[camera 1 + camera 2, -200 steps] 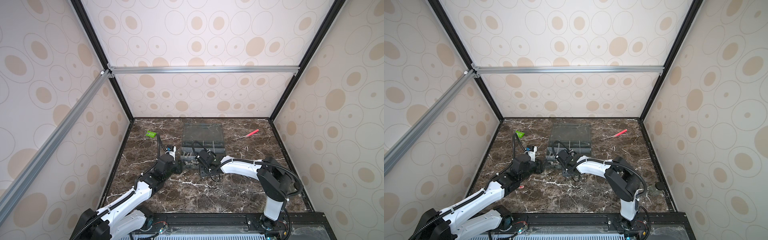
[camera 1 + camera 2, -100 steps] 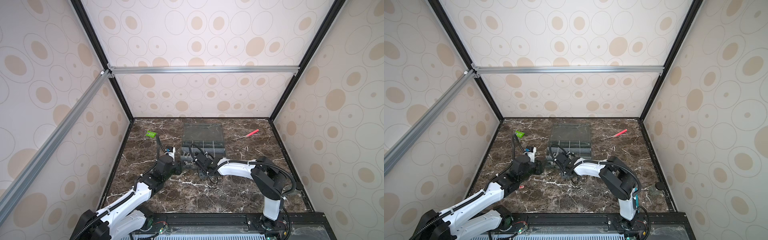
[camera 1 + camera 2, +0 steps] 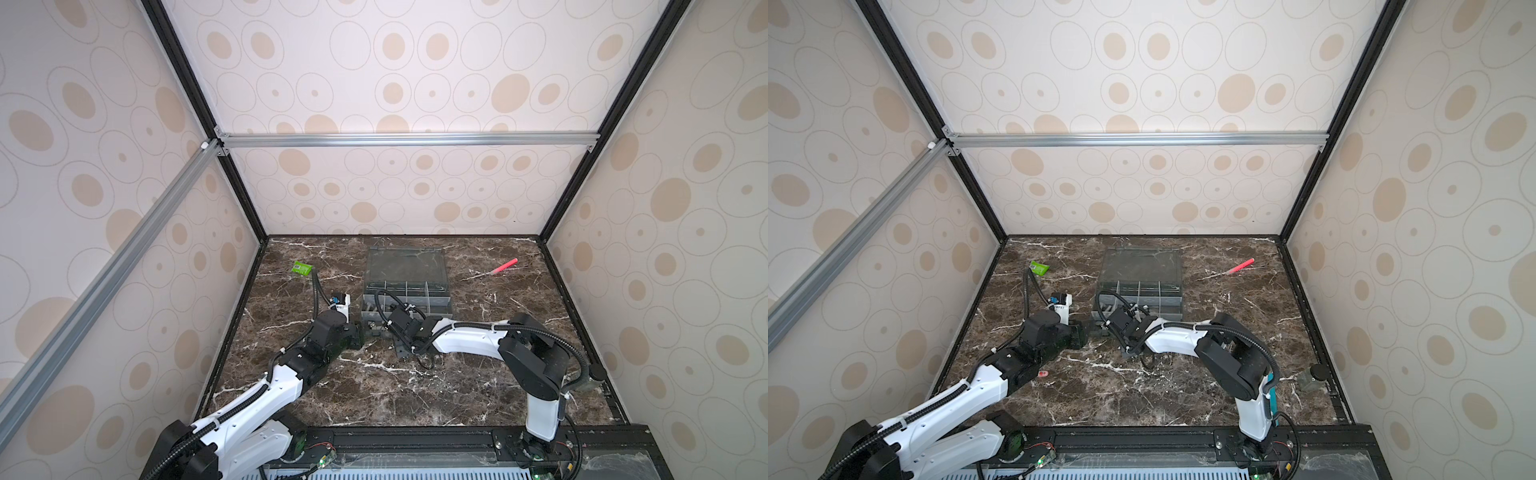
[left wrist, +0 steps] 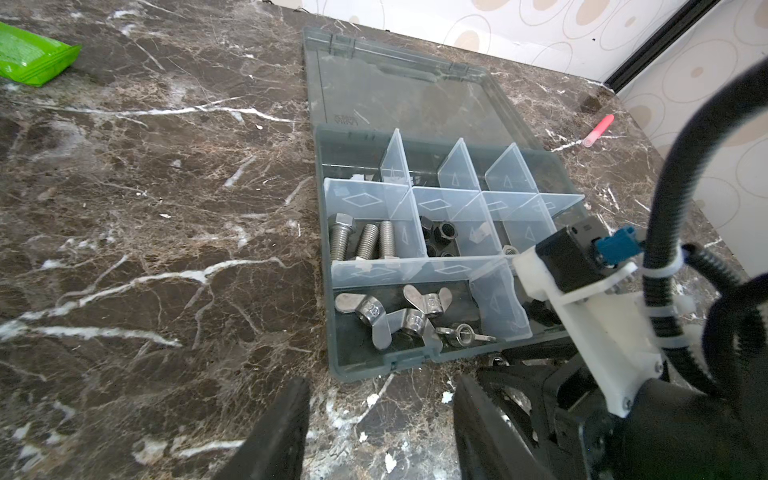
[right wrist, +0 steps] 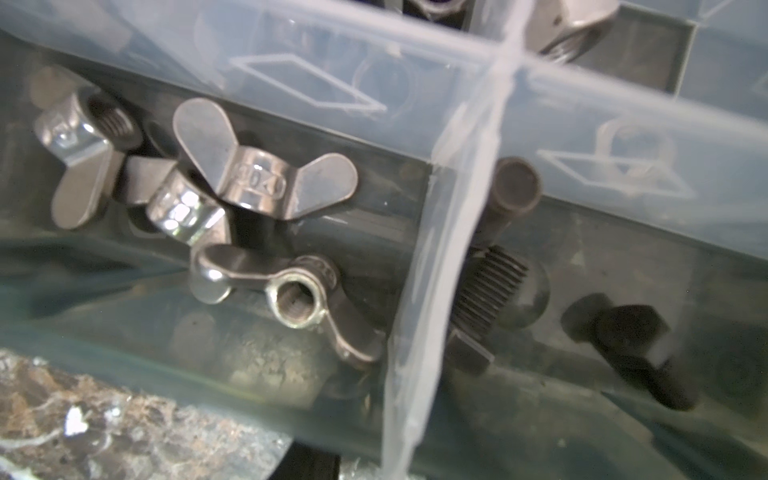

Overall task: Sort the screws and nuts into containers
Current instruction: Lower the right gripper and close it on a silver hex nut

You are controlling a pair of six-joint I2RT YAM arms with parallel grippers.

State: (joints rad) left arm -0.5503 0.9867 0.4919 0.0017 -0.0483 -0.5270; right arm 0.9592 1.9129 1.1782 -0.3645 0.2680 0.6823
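The left end effector point(image 4: 380, 419) is held open with nothing between its fingers, well above the surface point(image 4: 145, 291) and just short of the near wall of the organizer box point(image 4: 374, 368). The right end effector point(image 3: 385, 329) is seen at that same near wall. Its jaws are part open and closing; whether anything is gripped cannot be told. In the nearest row of cells point(image 4: 498, 299), wing nuts point(image 4: 395, 311) are piled in the cell closest to the left edge of the surface, and black screws point(image 5: 623, 345) are seen in the cell beside it. In the row behind, silver screws point(image 4: 363, 241) are laid side by side, with black nuts point(image 4: 440, 232) in the neighbouring cell. The clear lid point(image 4: 407, 95) is folded flat toward the far edge. A red pen point(image 3: 503, 266) is seen near the far right corner, and a green packet point(image 3: 302, 268) near the far left corner.
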